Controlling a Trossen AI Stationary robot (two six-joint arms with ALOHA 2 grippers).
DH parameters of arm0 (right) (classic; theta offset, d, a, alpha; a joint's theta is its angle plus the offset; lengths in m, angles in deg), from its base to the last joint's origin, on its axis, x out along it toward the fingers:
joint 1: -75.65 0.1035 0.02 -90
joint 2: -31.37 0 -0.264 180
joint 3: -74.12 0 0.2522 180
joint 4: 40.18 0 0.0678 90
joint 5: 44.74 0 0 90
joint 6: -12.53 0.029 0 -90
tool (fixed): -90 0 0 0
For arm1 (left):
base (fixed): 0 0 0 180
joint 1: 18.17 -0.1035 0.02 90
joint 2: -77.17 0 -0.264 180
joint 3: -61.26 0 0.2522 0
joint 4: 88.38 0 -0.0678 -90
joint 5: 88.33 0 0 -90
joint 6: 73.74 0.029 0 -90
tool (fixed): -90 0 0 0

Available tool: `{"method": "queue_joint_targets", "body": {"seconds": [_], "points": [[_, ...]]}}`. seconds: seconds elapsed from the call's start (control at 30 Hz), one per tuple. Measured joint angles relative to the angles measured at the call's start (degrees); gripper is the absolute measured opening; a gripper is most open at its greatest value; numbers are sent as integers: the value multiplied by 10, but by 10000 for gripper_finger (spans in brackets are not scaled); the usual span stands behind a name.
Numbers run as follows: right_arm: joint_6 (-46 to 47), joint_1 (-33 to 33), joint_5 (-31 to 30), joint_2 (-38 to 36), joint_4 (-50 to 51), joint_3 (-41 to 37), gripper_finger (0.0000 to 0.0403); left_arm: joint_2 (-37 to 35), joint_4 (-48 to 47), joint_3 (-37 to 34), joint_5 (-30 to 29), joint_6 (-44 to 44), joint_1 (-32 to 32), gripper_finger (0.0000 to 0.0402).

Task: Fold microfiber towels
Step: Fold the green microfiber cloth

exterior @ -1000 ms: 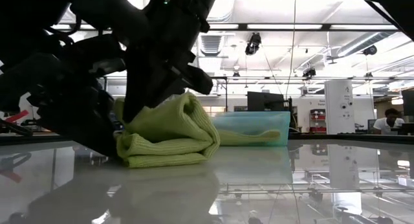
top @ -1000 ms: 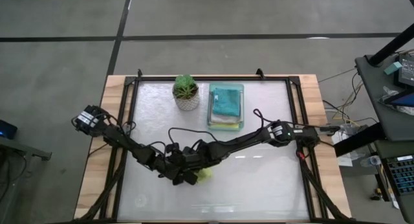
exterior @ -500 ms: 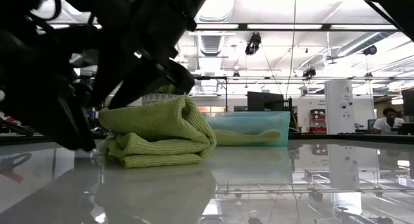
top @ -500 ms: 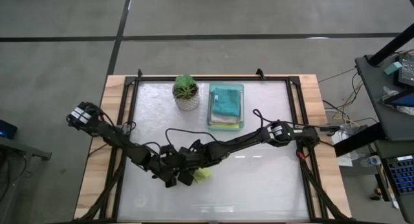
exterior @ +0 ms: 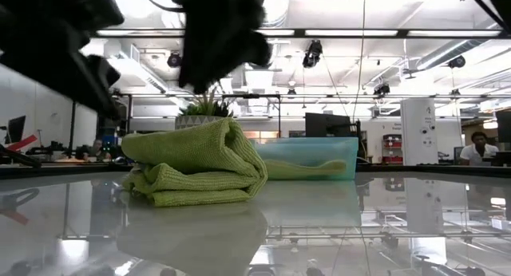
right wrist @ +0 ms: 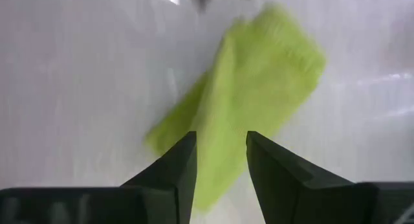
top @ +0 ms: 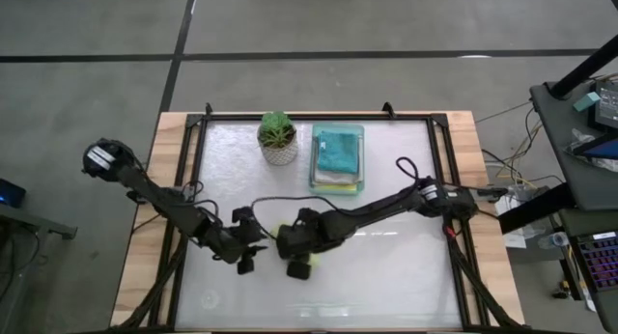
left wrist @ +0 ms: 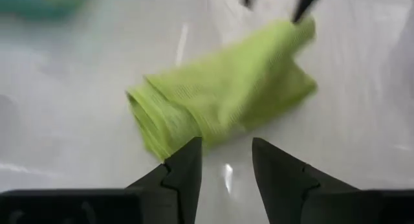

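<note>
Cloth is what the job turns on: the lime green towel (exterior: 196,164) lies folded into a thick little bundle on the white table (top: 406,276), low and left of centre in the high view, and it looks light, soft and floppy, its layers free to slump or slide apart on the glossy top. Judging by the low view, a sound hold would be a pinch across the whole stack at the rounded fold on the bundle's right side, or at its loose stacked edges, rather than on the top layer alone. The right gripper (right wrist: 221,160) hangs just above the towel with its fingers (right wrist: 174,169) parted and nothing between them; the left gripper (left wrist: 226,166) sits beside the towel, to its left in the high view, also parted and empty, apart from the cloth. In the upper middle of the high view stands the mint-green tray (top: 338,162) with a teal towel (top: 336,149) on top of other cloths, well apart from the bundle. The potted plant (top: 278,137) stands just left of the tray. Between the bundle and the tray the right arm stretches across, so I judge it, and the plant, the main things to steer round.
</note>
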Motion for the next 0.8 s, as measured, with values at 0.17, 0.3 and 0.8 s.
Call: {"method": "queue_joint_targets", "body": {"seconds": [0.17,0.3,0.8], "points": [[9,34,0,-3,53,-4,123,5,44,1,-83,46,-1,121],[26,52,-7,-1,52,-17,123,12,45,0,-78,34,4,121],[8,52,-34,12,-45,-81,76,183,286,1,-86,-69,134,121]]}}
